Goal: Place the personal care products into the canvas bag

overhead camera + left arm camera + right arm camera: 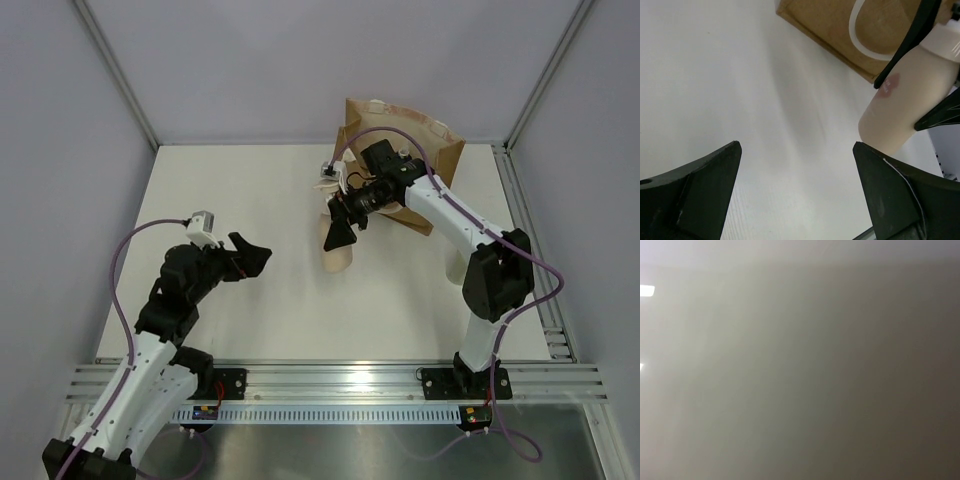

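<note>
The beige pump bottle (340,257) is held tilted above the white table just in front of the canvas bag (440,150). My right gripper (337,233) is closed around its upper body. In the left wrist view the bottle (900,110) shows with a black right-gripper finger (905,45) on each side, and the tan bag (835,25) with its white rope handle (862,42) lies behind it. The right wrist view is filled by a blurred beige-grey surface. My left gripper (252,255) is open and empty, left of the bottle (795,145). Another pale bottle is partly hidden behind my right arm.
The bag stands against the back wall, right of centre. Metal frame rails run along the table's right side (525,220) and near edge (330,380). White table surface (250,190) lies between my left gripper and the bag.
</note>
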`<state>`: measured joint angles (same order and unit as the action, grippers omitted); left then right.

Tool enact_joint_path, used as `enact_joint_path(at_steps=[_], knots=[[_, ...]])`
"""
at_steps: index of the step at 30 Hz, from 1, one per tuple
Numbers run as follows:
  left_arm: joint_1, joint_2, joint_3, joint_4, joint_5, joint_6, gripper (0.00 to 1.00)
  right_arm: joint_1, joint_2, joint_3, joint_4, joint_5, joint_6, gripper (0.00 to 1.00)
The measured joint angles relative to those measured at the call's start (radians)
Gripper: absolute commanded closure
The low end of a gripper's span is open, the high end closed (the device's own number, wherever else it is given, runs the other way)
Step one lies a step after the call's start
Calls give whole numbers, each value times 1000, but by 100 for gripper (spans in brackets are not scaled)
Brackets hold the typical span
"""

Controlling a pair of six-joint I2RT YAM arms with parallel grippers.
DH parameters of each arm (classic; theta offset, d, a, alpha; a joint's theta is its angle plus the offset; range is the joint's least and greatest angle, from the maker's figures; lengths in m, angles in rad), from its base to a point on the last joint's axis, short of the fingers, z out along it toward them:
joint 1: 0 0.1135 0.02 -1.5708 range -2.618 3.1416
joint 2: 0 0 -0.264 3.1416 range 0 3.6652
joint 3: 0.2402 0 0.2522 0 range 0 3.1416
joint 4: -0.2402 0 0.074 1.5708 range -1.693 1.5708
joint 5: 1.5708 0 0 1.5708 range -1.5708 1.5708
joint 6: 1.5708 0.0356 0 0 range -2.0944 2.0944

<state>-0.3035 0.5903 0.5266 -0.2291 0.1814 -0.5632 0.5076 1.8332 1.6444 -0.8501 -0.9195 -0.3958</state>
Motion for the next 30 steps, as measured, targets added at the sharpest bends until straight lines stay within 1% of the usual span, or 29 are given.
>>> enact_joint_path(at_steps=[4,8,11,14,19,20,22,26,28,29,30], knots=[[0,20,-18,8,19,-4,1,0,-2,11,-5,-18,25,100],[0,21,-19,34,31,-6,1,-4,-2,83,-18,-19,56,100],[0,21,-19,45,41,-6,1,-28,0,211,-44,-28,77,100],[0,20,-19,44,51,-5,1,-89,13,367,-49,-50,108,100],[0,20,-19,42,66,8,1,-253,112,657,-32,-43,195,100],[0,19,-19,42,69,10,1,-283,134,700,-29,-21,209,100],[0,19,-19,39,71,19,1,-335,176,759,-26,75,219,100],[0,19,-17,32,69,43,1,-377,235,762,-31,363,202,100],[0,19,-12,24,69,50,1,-375,266,744,-37,466,177,94],[0,19,-8,19,69,55,1,-373,281,727,-40,507,156,88],[0,19,-4,14,69,59,1,-370,294,709,-48,546,137,71]])
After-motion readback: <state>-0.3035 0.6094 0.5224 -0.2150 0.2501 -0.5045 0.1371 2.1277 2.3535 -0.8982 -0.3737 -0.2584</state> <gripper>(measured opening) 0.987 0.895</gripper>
